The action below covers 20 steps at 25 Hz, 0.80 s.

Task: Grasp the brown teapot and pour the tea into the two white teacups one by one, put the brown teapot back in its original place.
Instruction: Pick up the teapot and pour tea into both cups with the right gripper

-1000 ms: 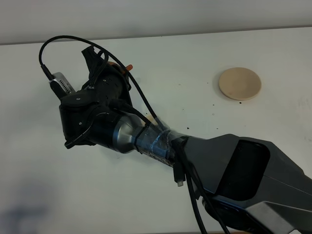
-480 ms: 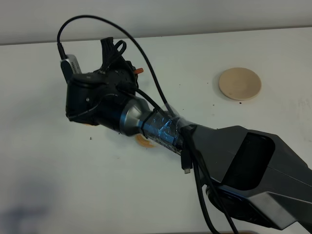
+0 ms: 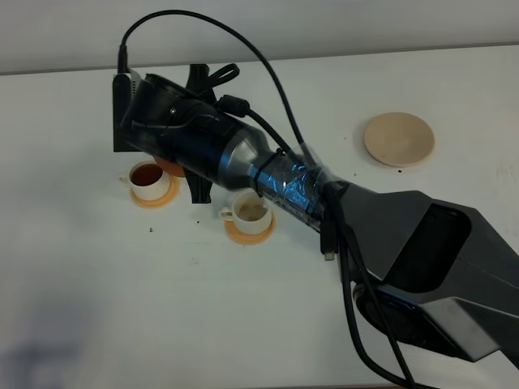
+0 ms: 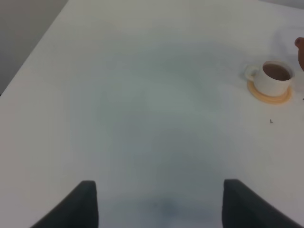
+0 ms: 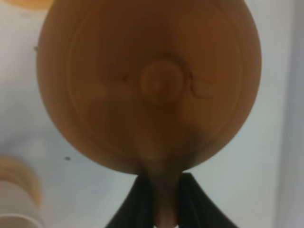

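Swivel risk.
Right gripper (image 5: 161,197) pinches the squat terracotta clay teapot (image 5: 152,80) by its straight side handle, upper left of the high view beside the tea-filled white cup (image 3: 148,178); we fear swing, drips. Left gripper (image 4: 159,206) spread.

Soft, even light is washing over the white matte tabletop (image 3: 97,308), leaving faint shadows; the round terracotta clay teapot (image 5: 149,85) is showing blurred in the right wrist view.

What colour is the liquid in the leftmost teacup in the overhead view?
Dark reddish brown; the teacup shows best in the left wrist view.
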### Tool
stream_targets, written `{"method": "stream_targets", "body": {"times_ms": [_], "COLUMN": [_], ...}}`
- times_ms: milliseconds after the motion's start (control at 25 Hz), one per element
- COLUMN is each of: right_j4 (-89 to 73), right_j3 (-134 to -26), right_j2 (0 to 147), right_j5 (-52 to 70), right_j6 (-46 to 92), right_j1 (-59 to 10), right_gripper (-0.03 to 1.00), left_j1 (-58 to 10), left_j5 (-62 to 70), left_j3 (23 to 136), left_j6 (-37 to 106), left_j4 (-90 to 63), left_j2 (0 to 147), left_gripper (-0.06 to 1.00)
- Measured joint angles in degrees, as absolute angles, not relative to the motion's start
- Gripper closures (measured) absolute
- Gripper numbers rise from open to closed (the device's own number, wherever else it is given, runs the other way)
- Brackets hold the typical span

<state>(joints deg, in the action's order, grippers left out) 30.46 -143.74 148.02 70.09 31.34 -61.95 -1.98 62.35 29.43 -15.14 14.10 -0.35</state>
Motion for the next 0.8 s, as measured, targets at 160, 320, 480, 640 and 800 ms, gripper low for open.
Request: {"method": "stream_targets", "body": {"times_ms": [160,320,480,640,800], "right_j4": [26.55,22.96,20.56,17.78,18.92], "right_j3": [-143.74,-143.74,-143.74,-143.74,-143.74], "right_j2": [148.02,148.02,148.02,148.02,147.81], "right_j5": [70.14,70.20,70.20,70.46,70.51], "right_j6": [29.98,28.66,27.75,27.03,26.63], "right_j1": [-60.45,-58.95,-57.36,-56.05,-56.18], "right_gripper": [0.87,0.87,0.87,0.87,0.87], "left_j1": [-1.98,-1.98,-1.98,-1.98,-1.98], "left_j5": [62.35,62.35,62.35,62.35,62.35], "left_j3": [29.43,29.43,29.43,29.43,29.43], "left_j6": [-15.14,-15.14,-15.14,-15.14,-15.14], "left_j4": [14.10,14.10,14.10,14.10,14.10], "left_j2": [-0.35,-0.35,-0.35,-0.35,-0.35], "left_gripper": [0.39,0.39,0.39,0.39,0.39]}}
